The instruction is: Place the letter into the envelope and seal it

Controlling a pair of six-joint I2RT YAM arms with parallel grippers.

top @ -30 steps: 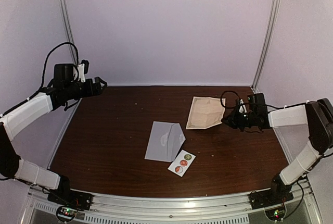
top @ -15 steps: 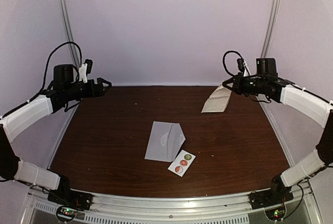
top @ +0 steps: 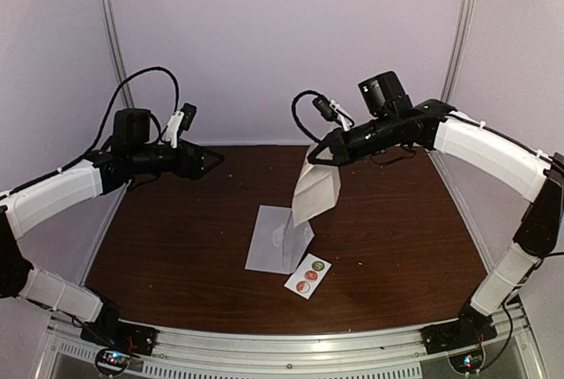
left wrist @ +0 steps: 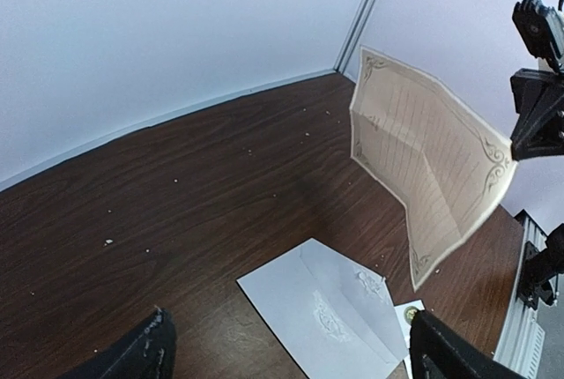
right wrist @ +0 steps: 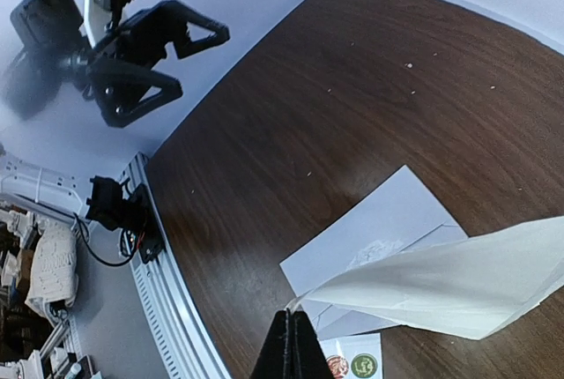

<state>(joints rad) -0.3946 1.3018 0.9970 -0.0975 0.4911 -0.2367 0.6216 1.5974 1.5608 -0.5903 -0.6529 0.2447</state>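
The pale grey envelope (top: 280, 240) lies flat on the brown table, flap side up; it also shows in the left wrist view (left wrist: 330, 317) and the right wrist view (right wrist: 370, 238). My right gripper (top: 315, 157) is shut on a corner of the cream, folded letter (top: 315, 192), which hangs in the air just above the envelope's far right part. In the right wrist view the shut fingertips (right wrist: 288, 317) pinch the letter (right wrist: 458, 286). My left gripper (top: 211, 163) is open and empty, held above the table to the left of the letter (left wrist: 423, 159).
A small white strip of round stickers (top: 307, 277) lies beside the envelope's near right corner, also in the right wrist view (right wrist: 352, 363). Pale walls with metal corner posts (top: 110, 35) close the back and sides. A metal rail (top: 291, 344) runs along the near edge.
My right gripper lifted the letter from the back right of the table and carried it left to above the envelope. My left gripper moved right, toward the middle.
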